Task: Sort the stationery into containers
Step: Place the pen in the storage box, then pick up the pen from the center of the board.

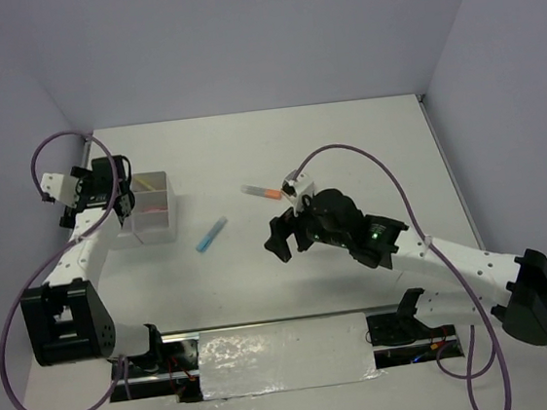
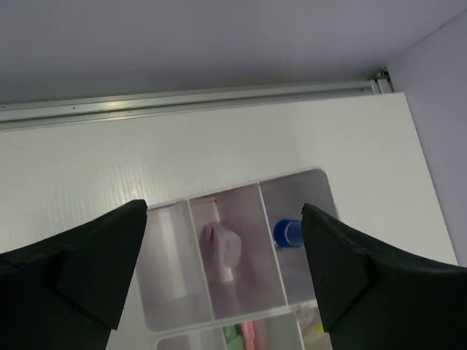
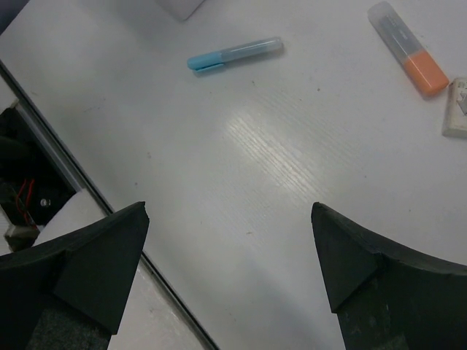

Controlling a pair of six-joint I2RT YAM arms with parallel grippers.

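Observation:
The white organizer (image 1: 152,210) stands at the left of the table. My left gripper (image 1: 123,203) hangs open and empty just above it. In the left wrist view my left gripper (image 2: 222,213) frames the organizer (image 2: 321,182), which holds a pink-and-white eraser (image 2: 223,248), a blue-capped bottle (image 2: 288,233) and green and pink markers (image 2: 242,337). A blue marker (image 1: 212,234) and an orange-tipped marker (image 1: 262,191) lie on the table. My right gripper (image 1: 279,237) is open and empty above the table, right of the blue marker. The right wrist view shows my right gripper (image 3: 230,219), the blue marker (image 3: 233,54), the orange-tipped marker (image 3: 408,47) and a small eraser (image 3: 456,109).
The table's near edge with a dark gap and wiring (image 3: 36,168) lies at the left in the right wrist view. A metal rail (image 2: 190,98) runs along the left edge beyond the organizer. Grey walls close in the back and sides.

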